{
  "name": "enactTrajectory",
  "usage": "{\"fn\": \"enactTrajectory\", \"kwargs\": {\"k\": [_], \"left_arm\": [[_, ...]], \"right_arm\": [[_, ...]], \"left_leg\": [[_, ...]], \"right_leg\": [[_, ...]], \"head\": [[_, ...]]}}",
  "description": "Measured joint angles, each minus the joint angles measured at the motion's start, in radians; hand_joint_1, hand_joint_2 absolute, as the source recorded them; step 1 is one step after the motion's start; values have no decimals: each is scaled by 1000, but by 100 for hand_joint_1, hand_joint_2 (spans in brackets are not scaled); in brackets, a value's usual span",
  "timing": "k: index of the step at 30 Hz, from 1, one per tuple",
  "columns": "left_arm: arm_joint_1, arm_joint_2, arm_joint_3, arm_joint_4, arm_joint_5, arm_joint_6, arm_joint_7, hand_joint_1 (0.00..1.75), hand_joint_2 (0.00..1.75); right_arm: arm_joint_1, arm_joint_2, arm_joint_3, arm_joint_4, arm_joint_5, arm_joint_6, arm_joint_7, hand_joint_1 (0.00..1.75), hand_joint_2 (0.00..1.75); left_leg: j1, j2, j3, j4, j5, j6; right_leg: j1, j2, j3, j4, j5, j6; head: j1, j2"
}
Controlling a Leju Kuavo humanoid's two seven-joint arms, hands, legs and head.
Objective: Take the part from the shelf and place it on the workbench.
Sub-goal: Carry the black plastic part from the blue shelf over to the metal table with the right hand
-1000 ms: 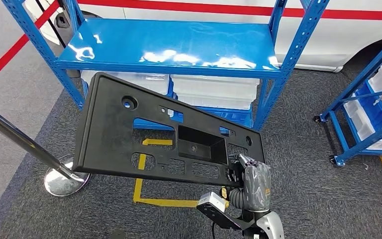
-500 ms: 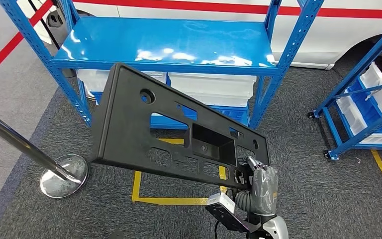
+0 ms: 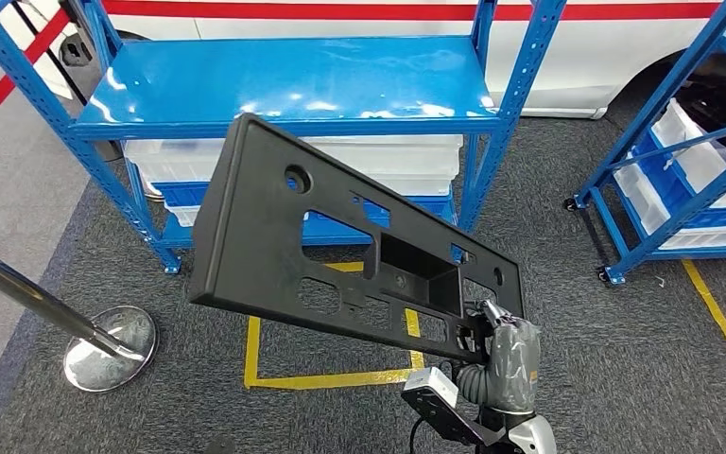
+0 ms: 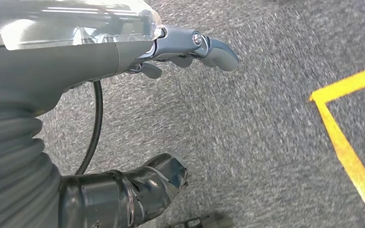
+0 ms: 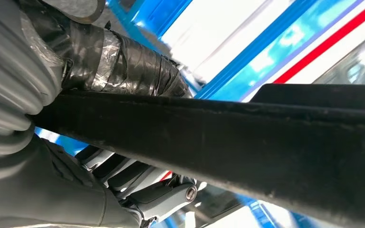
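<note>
Since a second ago the whole view has swung, so the blue shelf [image 3: 284, 90] sits further left: the camera turned, not the rack. Meanwhile the part [image 3: 340, 251] tilted steeper, gripped at its lower corner by the right hand [image 3: 501, 345], in front of the shelf. Carrying is under way; no desk appears. Left hand [image 4: 190, 45] hangs over carpet, holding nothing, fingers loosely apart.

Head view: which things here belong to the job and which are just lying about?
Job:
black plastic panel
right hand gripping its corner
blue shelf

Lying about:
stanchion base
yellow floor tape
white bins
second rack
</note>
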Motion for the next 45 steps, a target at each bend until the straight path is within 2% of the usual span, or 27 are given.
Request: {"fn": "enactTrajectory", "kwargs": {"k": [1,3,5,6,7,8,9,11,13,14,16,18,21,23,24,26,28,31,33,36,37,38,39,40,42,43,45], "left_arm": [[0,0,0,0,0,0,0,0,175],[1,0,0,0,2,1,0,0,175],[2,0,1,0,4,2,0,0,175],[2,0,1,0,5,2,0,0,175],[3,0,1,0,6,2,0,0,175],[4,0,1,0,7,2,0,0,175],[5,0,1,0,8,2,0,0,175],[5,1,2,0,9,3,-1,0,175],[4,1,3,0,10,4,-1,0,175],[4,1,3,0,10,4,-1,0,175],[3,0,3,0,10,4,-2,0,175],[3,-1,4,0,10,4,-2,0,175],[4,-1,5,0,10,4,-1,0,175],[5,-1,6,0,10,4,-1,0,175],[5,-1,7,0,10,4,-1,0,175],[4,-1,8,0,10,4,-1,0,175],[4,-1,9,0,11,4,-1,0,175],[3,-1,11,0,13,4,-1,0,175],[3,-1,12,0,14,4,-1,0,175],[5,-1,14,0,16,3,-2,0,175],[7,-1,15,0,17,2,-2,0,175],[8,-1,17,0,18,1,-2,0,175],[8,-1,18,0,18,0,-2,0,175],[9,-1,19,0,19,-2,-2,0,175],[9,0,21,0,21,-5,-2,0,175],[9,1,22,0,22,-6,-2,0,175],[8,2,23,0,25,-8,-4,0,175]], "right_arm": [[4,0,-4,-4,-1,-6,-1,175,175],[15,0,-15,-15,-3,-24,-3,175,175],[24,1,-23,-23,-4,-40,-8,175,175],[27,1,-25,-24,-4,-44,-11,175,175],[31,2,-27,-24,-5,-48,-14,175,175],[35,2,-29,-24,-7,-51,-18,175,175],[38,2,-31,-24,-11,-52,-22,175,175],[41,3,-33,-25,-21,-54,-34,175,175],[42,8,-36,-28,-30,-56,-45,175,175],[44,10,-37,-30,-33,-56,-50,175,175],[50,13,-41,-34,-38,-57,-59,175,175],[56,15,-49,-38,-42,-58,-73,175,175],[62,22,-62,-44,-52,-58,-96,175,175],[70,29,-73,-45,-57,-58,-108,175,175],[75,33,-79,-46,-59,-58,-113,175,175],[83,42,-90,-52,-65,-58,-126,175,175],[87,52,-96,-59,-72,-58,-138,175,175],[100,68,-109,-71,-79,-59,-157,175,175],[110,81,-118,-81,-85,-59,-174,175,175],[123,101,-130,-93,-92,-60,-196,175,175],[129,106,-134,-96,-94,-60,-202,175,175],[136,110,-139,-98,-95,-60,-208,175,175],[143,114,-143,-100,-97,-61,-214,175,175],[149,118,-147,-104,-100,-61,-221,175,175],[158,127,-154,-113,-106,-62,-231,175,175],[161,131,-157,-119,-109,-64,-236,175,175],[167,137,-162,-127,-112,-67,-241,175,175]], "left_leg": [[-1,6,0,-1,1,-4],[1,-3,-13,30,-27,-18],[4,-26,-59,140,-98,-31],[5,-30,-86,207,-129,-34],[6,-33,-105,256,-146,-35],[6,-33,-108,270,-141,-35],[6,-34,-90,243,-118,-34],[7,-53,-21,112,-54,-27],[7,-81,24,13,-27,-19],[6,-90,29,-2,-28,-16],[6,-81,27,-9,-22,-9],[11,-67,28,-19,-13,5],[12,-43,25,-23,-7,14],[11,-27,23,-21,-8,13],[11,-20,22,-19,-8,12],[11,-8,22,-14,-12,7],[6,1,20,-6,-17,-3],[4,13,20,-5,-20,-19],[7,2,11,18,-42,-30],[9,-27,-57,179,-138,-38],[9,-31,-82,236,-160,-38],[9,-33,-93,265,-163,-37],[9,-34,-87,256,-146,-35],[9,-37,-64,210,-114,-31],[8,-65,-3,78,-51,-18],[7,-78,19,30,-36,-14],[5,-90,31,-3,-34,-10]], "right_leg": [[-1,7,-3,-1,3,-4],[-7,26,-10,-6,15,-21],[-12,45,-16,-10,25,-35],[-12,52,-20,-9,27,-36],[-11,59,-22,-8,28,-37],[-11,67,-24,-6,29,-37],[-11,75,-25,-4,30,-36],[-11,90,-27,1,30,-34],[-11,103,-35,7,33,-24],[-12,109,-40,8,36,-18],[-14,117,-48,8,41,-5],[-12,101,-61,36,19,4],[-16,73,-131,194,-71,13],[-19,70,-156,259,-86,18],[-21,67,-143,240,-67,19],[-22,48,-78,123,-14,17],[-15,29,-31,31,11,9],[-10,39,-30,13,14,-7],[-14,49,-32,8,20,-19],[-14,63,-36,5,26,-32],[-12,70,-37,5,26,-33],[-11,77,-38,6,27,-34],[-10,85,-38,7,27,-34],[-9,93,-37,9,27,-34],[-7,109,-38,12,27,-32],[-7,117,-41,14,28,-29],[-9,129,-49,15,34,-18]], "head": [[0,0],[-1,0],[-1,0],[-1,0],[-1,0],[-1,0],[-1,0],[-1,0],[-1,0],[-1,0],[-1,0],[0,0],[1,0],[1,0],[1,0],[1,0],[1,0],[1,0],[0,0],[0,0],[0,0],[0,0],[0,0],[0,0],[0,0],[0,0],[0,0]]}}
